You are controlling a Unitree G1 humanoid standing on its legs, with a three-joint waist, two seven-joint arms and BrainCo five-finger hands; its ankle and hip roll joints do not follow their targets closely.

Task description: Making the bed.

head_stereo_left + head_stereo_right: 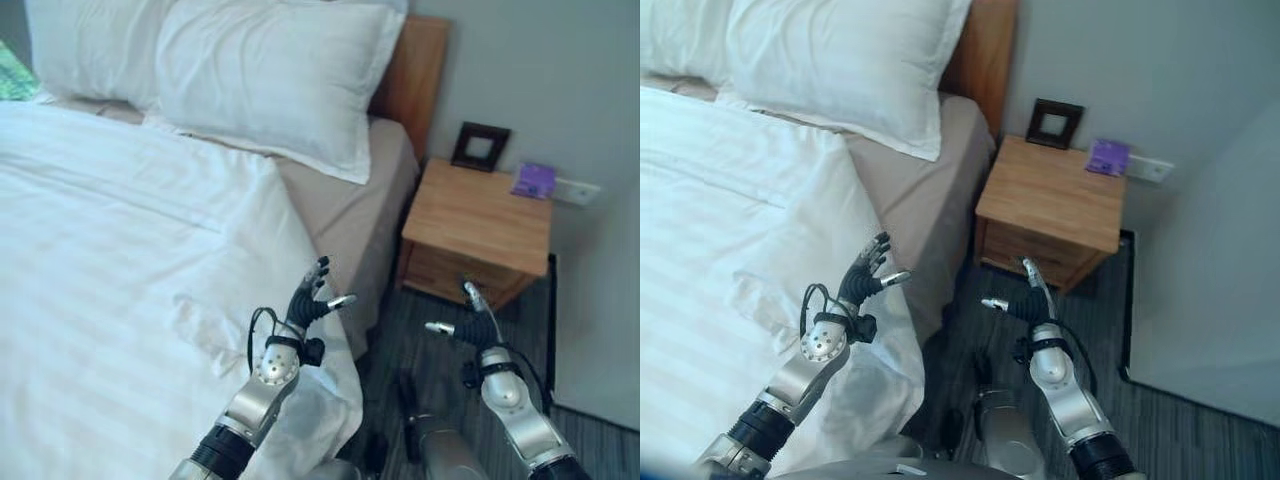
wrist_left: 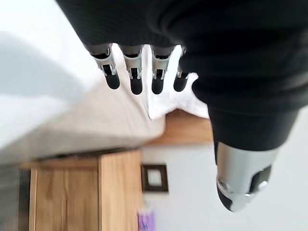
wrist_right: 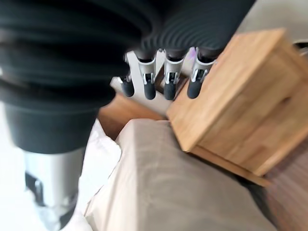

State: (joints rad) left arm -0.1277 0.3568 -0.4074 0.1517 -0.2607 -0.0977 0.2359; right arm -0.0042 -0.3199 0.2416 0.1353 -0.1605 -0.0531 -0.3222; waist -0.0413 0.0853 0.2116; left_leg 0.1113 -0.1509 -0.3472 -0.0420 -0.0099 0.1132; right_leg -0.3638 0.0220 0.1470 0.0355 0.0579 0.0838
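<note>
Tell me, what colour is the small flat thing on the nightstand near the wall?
Purple. The small flat thing shows best in the left eye view, on the wooden nightstand.

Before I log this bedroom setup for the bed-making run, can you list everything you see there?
Pillows: two, white, at the head of the bed against the headboard.
Duvet: one, white, spread over the bed, its corner hanging off the near edge.
Fitted sheet: one, beige, bare beside the duvet.
Headboard: one, wooden.
Nightstand: one, wooden, beside the bed.
Picture frame: one, dark, on the nightstand's back edge.
Purple item: one, on the nightstand.
Left hand: open, above the duvet corner.
Right hand: open, over the floor.
</note>
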